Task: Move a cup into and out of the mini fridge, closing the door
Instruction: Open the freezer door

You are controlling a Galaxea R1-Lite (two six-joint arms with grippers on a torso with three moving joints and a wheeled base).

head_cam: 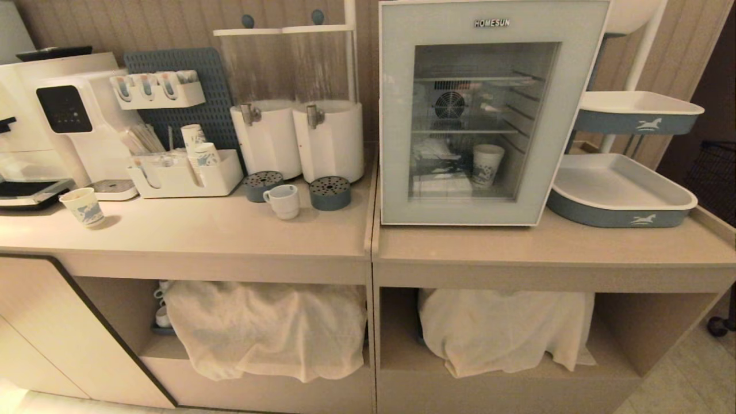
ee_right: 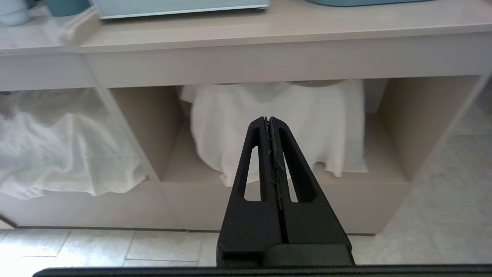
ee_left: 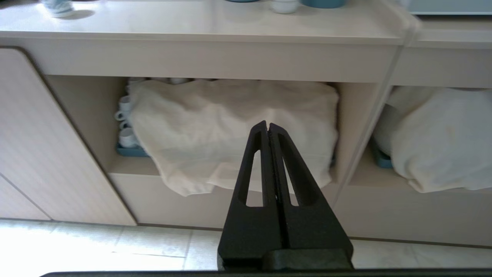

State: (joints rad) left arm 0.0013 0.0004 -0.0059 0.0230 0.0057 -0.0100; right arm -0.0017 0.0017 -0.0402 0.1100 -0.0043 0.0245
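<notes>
Jaws of the left gripper point(ee_left: 268, 127) and right gripper point(ee_right: 268, 121) are pressed together and hold nothing; both hang low in front of the cabinet, below the tabletop point(head_cam: 230, 230) edge, and neither arm appears in the head view. From either set of jaws the cup point(head_cam: 283, 200) lies up and forward, on the left section of the tabletop between two round drip trays point(head_cam: 329, 192), so the left arm is judged nearer. It is small, squat, white and upright, with its handle toward the robot's left. To its right, the mini fridge point(head_cam: 489, 109) stands with its door point(head_cam: 397, 115) shut.
</notes>
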